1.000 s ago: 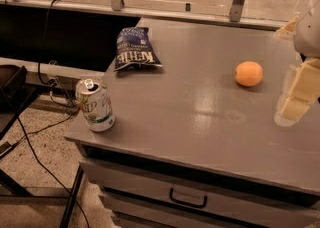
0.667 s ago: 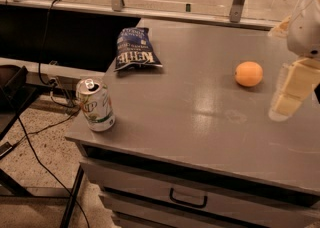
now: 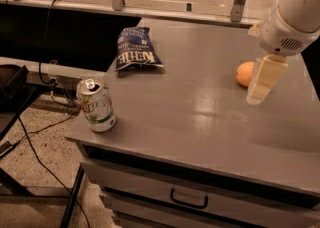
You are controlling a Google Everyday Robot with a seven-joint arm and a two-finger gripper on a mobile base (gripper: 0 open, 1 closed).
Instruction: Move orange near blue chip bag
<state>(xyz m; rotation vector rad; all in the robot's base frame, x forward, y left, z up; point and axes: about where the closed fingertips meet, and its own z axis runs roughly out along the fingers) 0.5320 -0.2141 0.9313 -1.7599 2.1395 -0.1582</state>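
Note:
The orange lies on the grey table top at the right, partly hidden behind my gripper. The blue chip bag, dark navy with white "Kettle" lettering, lies flat at the back left of the table. My gripper hangs from the white arm at the upper right, just right of and in front of the orange, its cream finger pointing down above the table.
A silver-green soda can stands upright near the table's front left corner. A drawer handle shows below the front edge. Cables and a dark shelf lie to the left of the table. A glass railing runs behind.
My gripper has moved left toward the orange and now overlaps its right side. The orange, bag and can have not moved.

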